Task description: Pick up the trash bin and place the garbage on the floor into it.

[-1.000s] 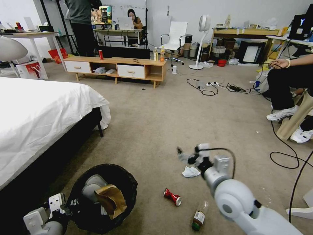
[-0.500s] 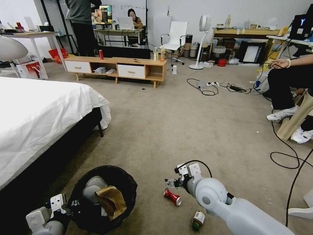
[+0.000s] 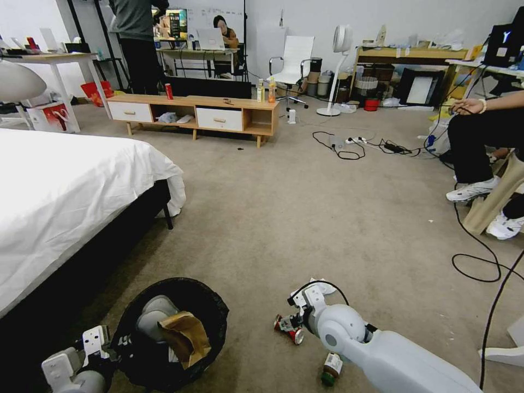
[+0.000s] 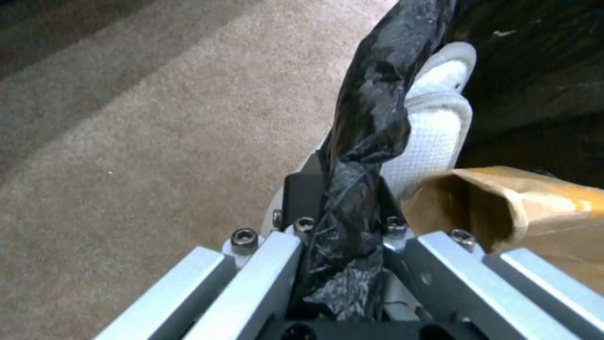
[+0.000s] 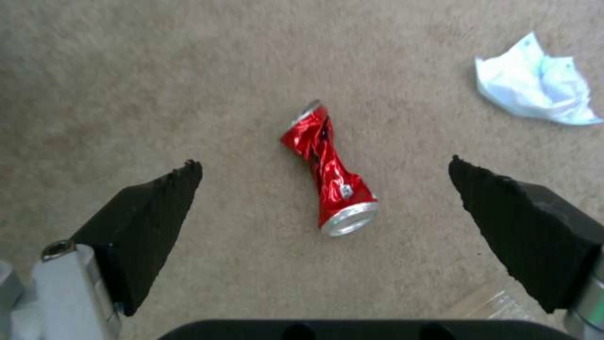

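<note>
Hovering low at the bottom centre of the head view, the right pincer (image 3: 288, 323) is spread wide over the crushed red can (image 5: 328, 182) on the floor (image 3: 305, 207). A crumpled white tissue (image 5: 535, 88) lies nearby. At lower left, the left pincer (image 4: 343, 245) clamps the bag-lined rim of the trash bin (image 3: 204, 297), which holds a brown paper bag (image 3: 185, 335). A small clear bottle (image 3: 331, 367) lies near the can.
</note>
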Motion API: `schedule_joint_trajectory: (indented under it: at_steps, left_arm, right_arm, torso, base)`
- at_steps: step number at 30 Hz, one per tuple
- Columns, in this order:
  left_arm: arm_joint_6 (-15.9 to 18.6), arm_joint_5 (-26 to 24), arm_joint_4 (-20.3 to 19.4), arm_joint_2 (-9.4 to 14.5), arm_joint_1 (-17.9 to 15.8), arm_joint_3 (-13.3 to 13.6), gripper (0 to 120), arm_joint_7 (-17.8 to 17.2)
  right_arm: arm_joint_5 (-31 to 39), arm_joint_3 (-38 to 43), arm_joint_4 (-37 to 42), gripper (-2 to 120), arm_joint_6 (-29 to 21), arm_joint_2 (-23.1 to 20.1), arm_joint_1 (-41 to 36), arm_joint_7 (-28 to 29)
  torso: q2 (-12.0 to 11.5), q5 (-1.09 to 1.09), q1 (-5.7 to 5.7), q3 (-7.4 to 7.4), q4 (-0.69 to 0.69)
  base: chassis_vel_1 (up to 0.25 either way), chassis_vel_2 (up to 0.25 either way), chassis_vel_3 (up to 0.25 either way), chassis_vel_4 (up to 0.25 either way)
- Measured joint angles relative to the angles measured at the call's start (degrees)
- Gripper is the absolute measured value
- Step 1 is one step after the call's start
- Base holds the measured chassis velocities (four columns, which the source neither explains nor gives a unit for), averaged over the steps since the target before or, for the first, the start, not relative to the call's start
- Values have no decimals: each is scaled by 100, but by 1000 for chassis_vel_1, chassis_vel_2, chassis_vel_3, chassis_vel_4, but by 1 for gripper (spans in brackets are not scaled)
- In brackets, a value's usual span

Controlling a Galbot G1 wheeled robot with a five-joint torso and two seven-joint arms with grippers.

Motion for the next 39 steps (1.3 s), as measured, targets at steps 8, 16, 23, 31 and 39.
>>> schedule_joint_trajectory:
  at_steps: [8,16,23,31,39]
  left_arm:
    - [-14,26,0,-59,6,-18,2,11]
    - [-25,31,-6,-86,6,-34,2,14]
    - [-30,31,-37,-107,16,-33,2,26]
    - [-42,28,-32,-96,24,-34,2,35]
    - [-64,27,-20,-80,71,-47,2,71]
  right_arm:
    - [-440,-248,-967,100,206,324,131,-541]
    - [-725,-411,-1402,100,372,582,200,-836]
    - [-1192,-437,-2058,100,687,938,229,-1255]
    - [-1578,-421,-2792,100,898,1376,230,-1411]
    - [-1984,-327,-3511,100,1110,1655,236,-1703]
  torso:
    - [0,0,0,0,0]
    - [0,0,0,0,0]
    - [0,0,0,0,-1]
    - [0,0,0,0,0]
    - [0,0,0,0,0]
  base:
    - [0,0,0,0]
    - [0,0,0,0]
    - [0,0,0,0]
    - [0,0,0,0]
    - [0,0,0,0]
